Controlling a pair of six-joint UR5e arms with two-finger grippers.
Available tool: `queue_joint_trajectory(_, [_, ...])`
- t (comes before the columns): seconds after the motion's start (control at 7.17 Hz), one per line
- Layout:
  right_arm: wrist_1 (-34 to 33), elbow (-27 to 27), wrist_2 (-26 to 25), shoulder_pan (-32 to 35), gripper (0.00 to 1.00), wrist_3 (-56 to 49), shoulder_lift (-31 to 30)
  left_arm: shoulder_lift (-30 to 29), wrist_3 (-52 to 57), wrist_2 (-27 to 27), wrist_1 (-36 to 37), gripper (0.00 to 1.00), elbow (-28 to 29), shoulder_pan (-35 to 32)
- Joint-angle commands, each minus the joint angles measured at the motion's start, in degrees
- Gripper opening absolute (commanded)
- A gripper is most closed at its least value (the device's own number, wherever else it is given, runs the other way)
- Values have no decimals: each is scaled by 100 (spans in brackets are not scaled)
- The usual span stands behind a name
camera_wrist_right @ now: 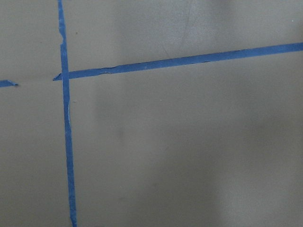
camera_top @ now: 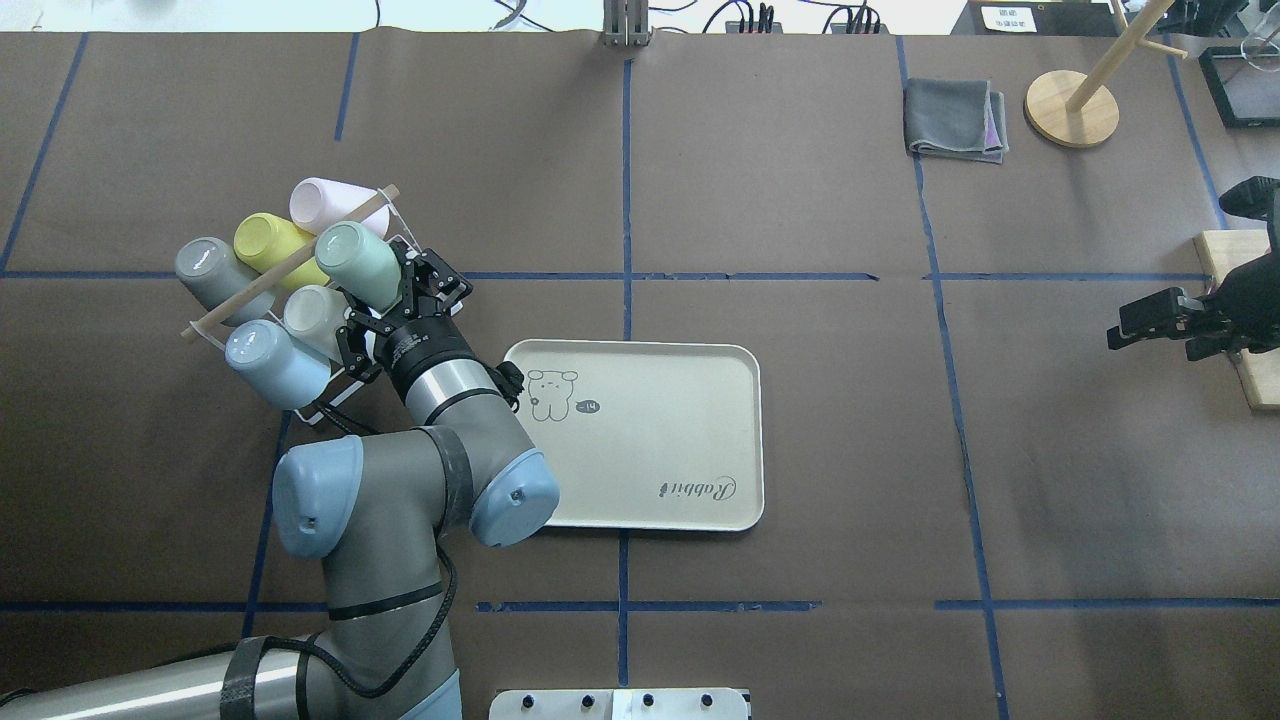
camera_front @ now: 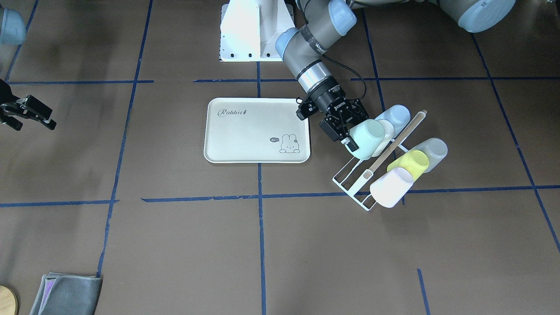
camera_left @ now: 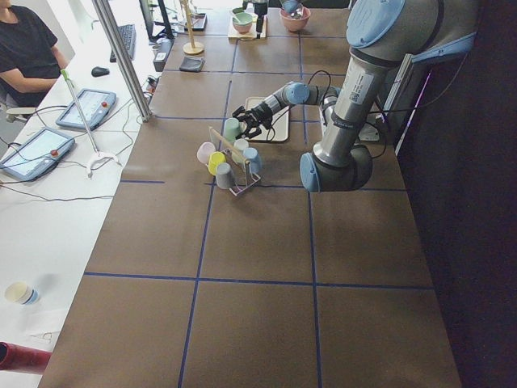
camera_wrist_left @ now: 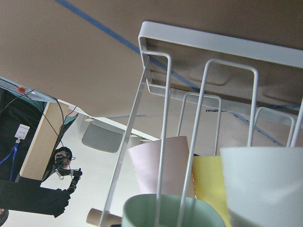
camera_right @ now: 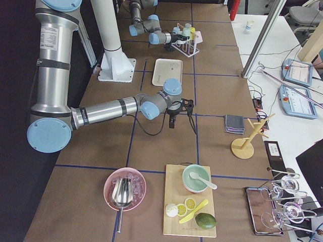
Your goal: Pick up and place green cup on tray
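Front-facing: the left gripper (camera_front: 352, 138) is at the wire rack (camera_front: 350, 174) and looks clamped on the green cup (camera_front: 368, 136). One finger shows against the cup's side, the other is hidden behind it. The cup sits in among the other cups (camera_front: 409, 165) at the rack, apart from the tray (camera_front: 245, 140), which lies beside the rack with nothing on it. The right gripper (camera_front: 27, 116) is far off over the middle of the table, fingers apart, holding nothing. Overhead: same grip; the cup lies tilted by the wooden bar (camera_top: 270, 275) and the tray is bare. Left side view: the green cup rides higher than the other cups, maybe part-lifted, but I cannot tell if it is off its prong. Right side view: too small to add anything. Left wrist: the green rim is at the bottom of the frame with a rack wire crossing in front of it, so it is likely not clear of the rack. Right wrist: only table paper and blue tape (camera_wrist_right: 66, 142). Judgement: the grasp looks done; lift-out, carry and set-down on the tray are all left.
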Motion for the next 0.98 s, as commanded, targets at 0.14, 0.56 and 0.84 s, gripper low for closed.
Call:
queue_joint_trajectory(0.14, [0, -6, -2, -9, 100, 0, 9, 76, -149, -77, -126, 59, -1113, 25])
queue_joint_trajectory(0.56, [0, -15, -2, -9, 100, 0, 0, 102, -2750, -1340, -2149, 58, -1396, 34])
queue_joint_trajectory(0.84, [0, -6, -2, -9, 100, 9, 0, 111, -4546, -1597, -3881, 58, -1169, 69])
